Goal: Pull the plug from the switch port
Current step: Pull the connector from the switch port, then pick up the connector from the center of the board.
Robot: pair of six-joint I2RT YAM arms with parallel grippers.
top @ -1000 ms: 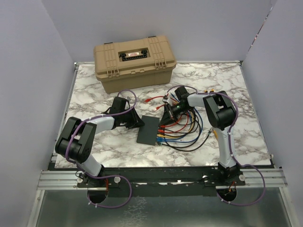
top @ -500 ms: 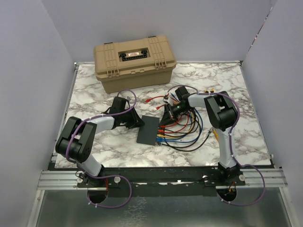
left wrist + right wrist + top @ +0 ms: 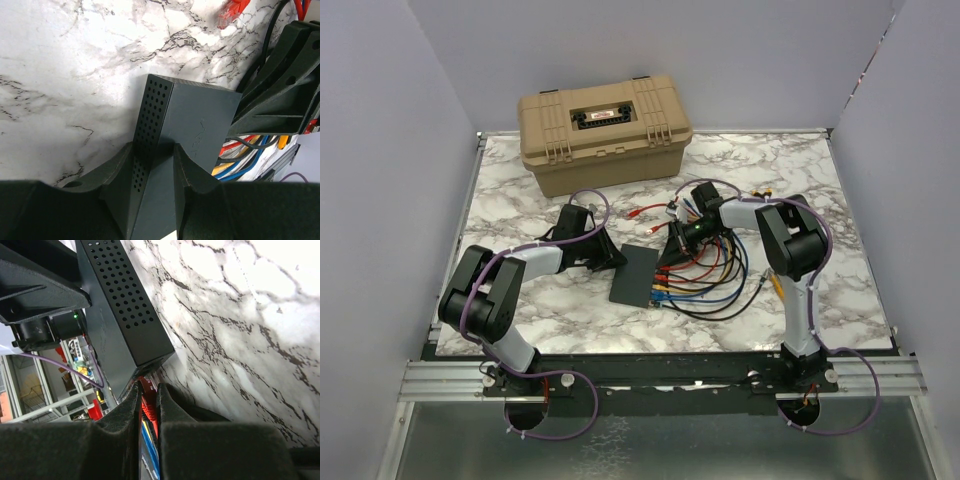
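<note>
The switch (image 3: 633, 275) is a flat black box on the marble table, with several coloured cables (image 3: 705, 278) plugged into its right edge. My left gripper (image 3: 607, 256) is at its left end. In the left wrist view the fingers (image 3: 120, 172) straddle the switch (image 3: 200, 115), one on its perforated side and one on its top face, pressing on it. My right gripper (image 3: 677, 244) is at the port edge. In the right wrist view it (image 3: 148, 390) is shut on a red plug (image 3: 148, 402) right at the switch's (image 3: 120, 315) end corner.
A large tan toolbox (image 3: 605, 128) stands at the back left of the table. A loose red plug (image 3: 638, 211) lies behind the switch and shows in the left wrist view (image 3: 232, 10). The cable loops spread right and forward of the switch. Grey walls enclose the table.
My right gripper has shifted very slightly to the right at the port edge. The left arm and the switch have not visibly moved.
</note>
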